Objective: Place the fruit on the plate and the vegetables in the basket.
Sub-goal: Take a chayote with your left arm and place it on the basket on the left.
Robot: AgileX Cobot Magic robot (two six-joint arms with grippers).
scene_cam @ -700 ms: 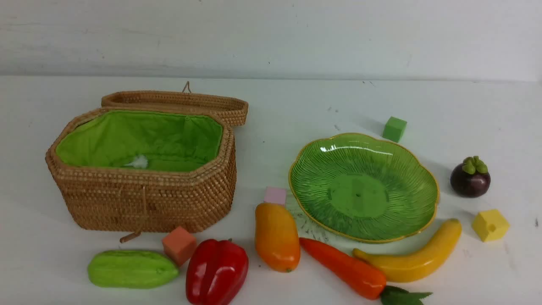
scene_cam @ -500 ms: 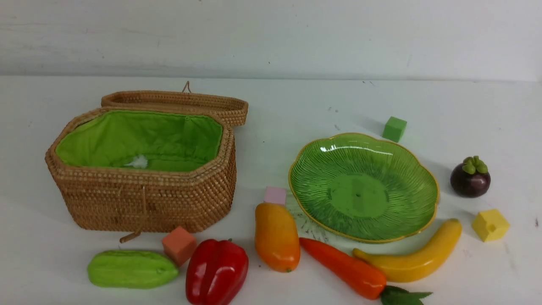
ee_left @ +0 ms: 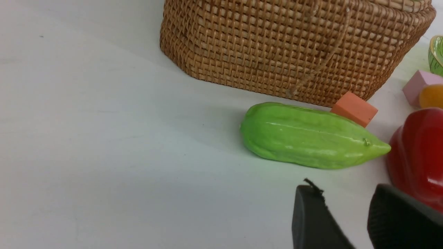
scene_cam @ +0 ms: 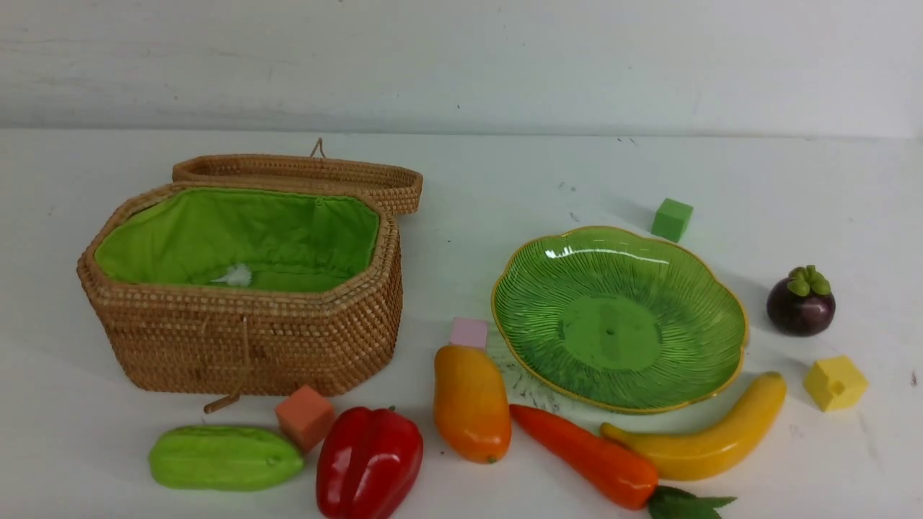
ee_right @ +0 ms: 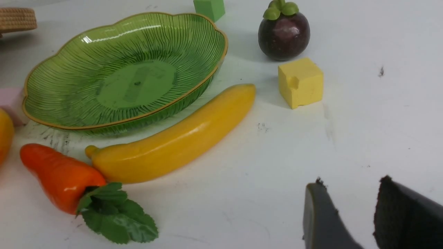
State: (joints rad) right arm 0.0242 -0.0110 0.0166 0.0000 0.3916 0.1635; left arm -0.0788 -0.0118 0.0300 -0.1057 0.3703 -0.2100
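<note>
I look across a white worktop (scene_cam: pixel 505 187) that runs back to a pale, faintly streaked wall (scene_cam: pixel 461 58) filling the top of the front view. The surface is matt and peppered with small dark specks. A patch of grey scuffing (scene_cam: pixel 530 389) lies by the lower left edge of the green plate (scene_cam: pixel 620 324), at centre right.

The wicker basket (scene_cam: pixel 245 346) stands at left with its lid (scene_cam: pixel 303 173) folded back behind it and its green lining showing. Every fruit and vegetable lies on the worktop. Along the bottom of the frame, from left to right, are the gourd (scene_cam: pixel 223 458), bell pepper (scene_cam: pixel 369 461), mango (scene_cam: pixel 470 404), carrot (scene_cam: pixel 584 454) and banana (scene_cam: pixel 707 440). The banana lies just beside the plate's lower rim. The mangosteen (scene_cam: pixel 800 303) stands at the right, near a yellow foam cube (scene_cam: pixel 835 383).

In the left wrist view, the left fingers (ee_left: pixel 311 214) sit low over the worktop near the gourd and pepper, parted and gripping nothing. The right fingers (ee_right: pixel 322 214) are likewise spread and empty above bare worktop, near the banana.
</note>
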